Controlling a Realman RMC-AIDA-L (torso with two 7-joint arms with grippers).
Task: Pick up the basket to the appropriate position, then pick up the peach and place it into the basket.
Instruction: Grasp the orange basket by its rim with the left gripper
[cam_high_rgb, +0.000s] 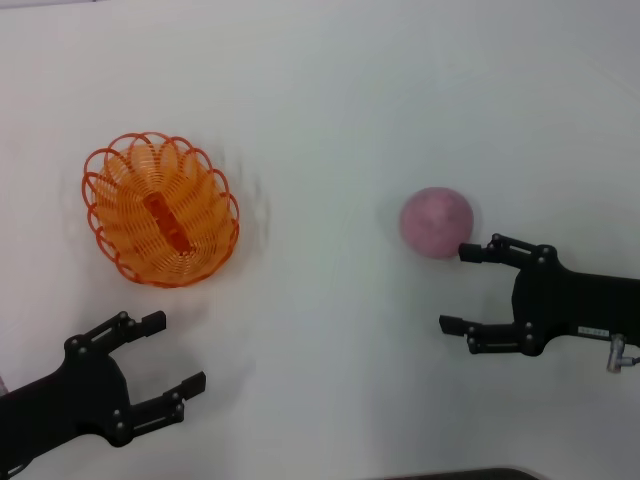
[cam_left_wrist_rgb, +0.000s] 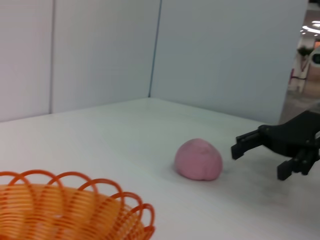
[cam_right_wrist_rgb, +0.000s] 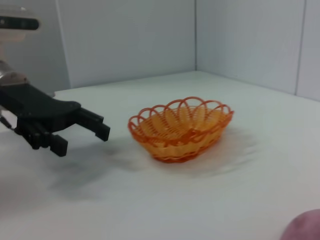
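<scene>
Basket (cam_high_rgb: 161, 211): one, upright and empty on the white surface (cam_high_rgb: 320, 100), far left; long axis runs far-left to near-right.
Peach (cam_high_rgb: 436, 222): one, right side, well apart from basket.
Left tool (cam_high_rgb: 175, 352): spread wide, empty, near the basket's near side.
Right tool (cam_high_rgb: 458, 287): spread wide, empty, just beside the peach.
</scene>
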